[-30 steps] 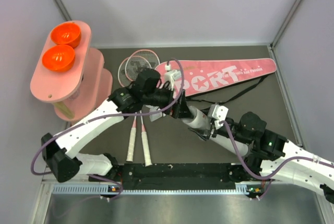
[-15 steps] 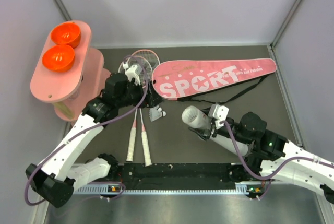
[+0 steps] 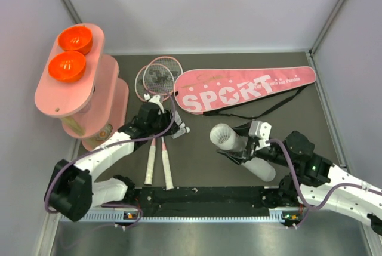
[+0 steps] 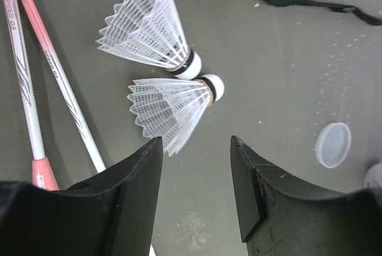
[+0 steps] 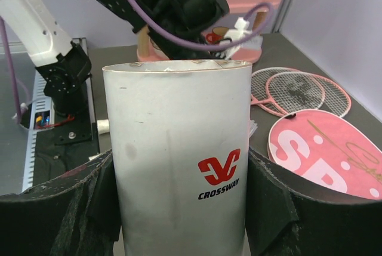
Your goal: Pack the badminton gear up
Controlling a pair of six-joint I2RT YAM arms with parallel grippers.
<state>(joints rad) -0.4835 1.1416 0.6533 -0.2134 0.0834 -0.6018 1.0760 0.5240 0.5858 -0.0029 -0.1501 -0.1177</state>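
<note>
Two pink-framed rackets [image 3: 156,80] lie side by side at the left, handles toward me; their shafts show in the left wrist view [image 4: 62,92]. Two white feather shuttlecocks [image 3: 179,129] lie beside the shafts, cork ends touching [image 4: 170,105]. My left gripper [image 3: 169,126] is open and empty just short of the nearer shuttlecock [image 4: 196,142]. My right gripper [image 3: 248,147] is shut on the long white tube [image 3: 225,136], held tilted with its open end toward the left arm [image 5: 179,160]. The pink "SPORT" bag [image 3: 245,88] lies flat at the back, black strap [image 3: 276,107] beside it.
A pink oval stand [image 3: 89,98] with two orange bowls [image 3: 67,65] stands at the far left. A small clear round cap [image 4: 332,144] lies on the mat right of the shuttlecocks. Grey walls close in the sides and back. A black rail [image 3: 209,196] runs along the near edge.
My left arm pulled back from the tube's open end, swung left over the rackets, then came down and nearer to the shuttlecocks. The right arm held the tube nearly still.
</note>
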